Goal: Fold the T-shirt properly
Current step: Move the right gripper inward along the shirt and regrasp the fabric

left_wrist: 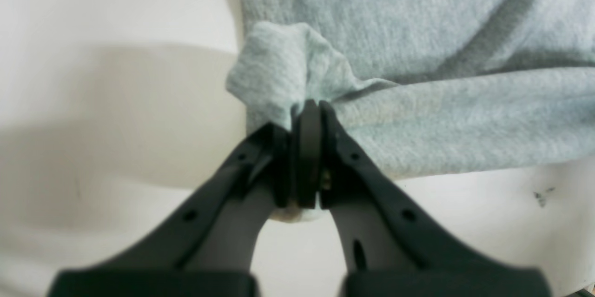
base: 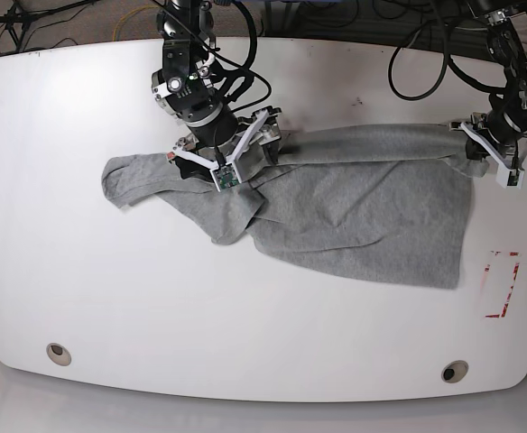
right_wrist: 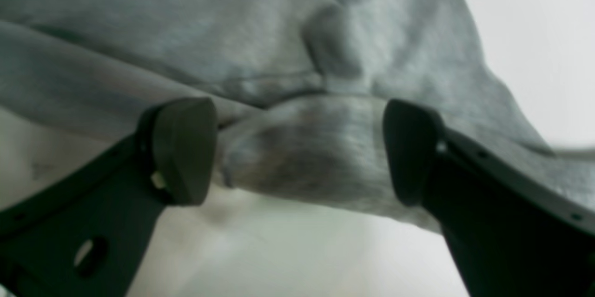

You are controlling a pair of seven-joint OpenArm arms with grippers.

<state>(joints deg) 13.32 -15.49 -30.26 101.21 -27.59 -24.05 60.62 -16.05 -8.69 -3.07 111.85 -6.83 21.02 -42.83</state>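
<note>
The grey T-shirt (base: 354, 216) lies crumpled across the white table, one end trailing left and a wide panel spread to the right. My left gripper (left_wrist: 307, 106) is shut on a bunched corner of the T-shirt (left_wrist: 418, 32); in the base view the left gripper (base: 482, 149) sits at the cloth's far right end. My right gripper (right_wrist: 297, 148) is open, and its fingers (right_wrist: 181, 148) straddle a rolled fold of the T-shirt (right_wrist: 186, 32). In the base view the right gripper (base: 223, 171) stands low over the cloth's upper left part. No lettering shows.
The table (base: 110, 298) is a white rectangle with rounded corners. A red-marked rectangle (base: 501, 284) lies near its right edge. Two round holes (base: 58, 353) (base: 454, 371) sit near the front edge. Black cables (base: 408, 54) run along the back.
</note>
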